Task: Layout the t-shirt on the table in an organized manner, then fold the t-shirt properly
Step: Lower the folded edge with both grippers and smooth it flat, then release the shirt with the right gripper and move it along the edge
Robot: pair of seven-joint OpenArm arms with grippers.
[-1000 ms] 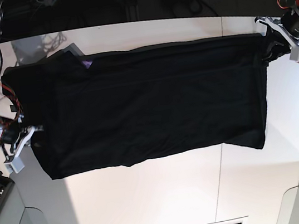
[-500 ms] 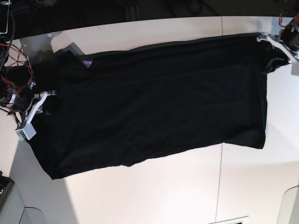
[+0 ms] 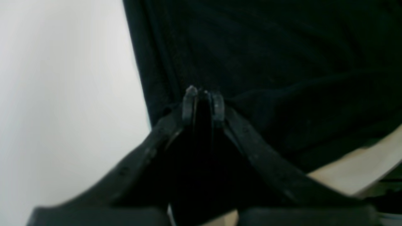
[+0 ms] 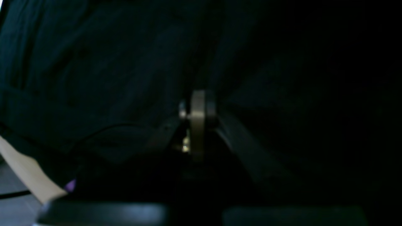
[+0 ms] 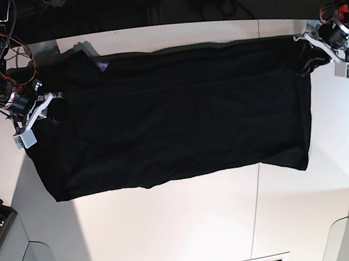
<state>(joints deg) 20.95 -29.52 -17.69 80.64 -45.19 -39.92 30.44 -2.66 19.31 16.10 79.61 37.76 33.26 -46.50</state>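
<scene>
Large black fabric t-shirt spread flat as a wide rectangle across the far half of the smooth white table. Left gripper pinched on the shirt's edge fabric, jaws nearly together. Right gripper fully closed, clamped on dark cloth at the opposite end. Purple patch visible at the far edge.

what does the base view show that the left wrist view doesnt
Only the base view shows the whole t-shirt spread flat, a purple scrap at its far edge, the table's seam, and the right gripper shut on the shirt's other end. Only the left wrist view shows the left gripper close up, fingertips pinched on black cloth. Both show the black shirt, the white table and the left gripper at the shirt's edge.
</scene>
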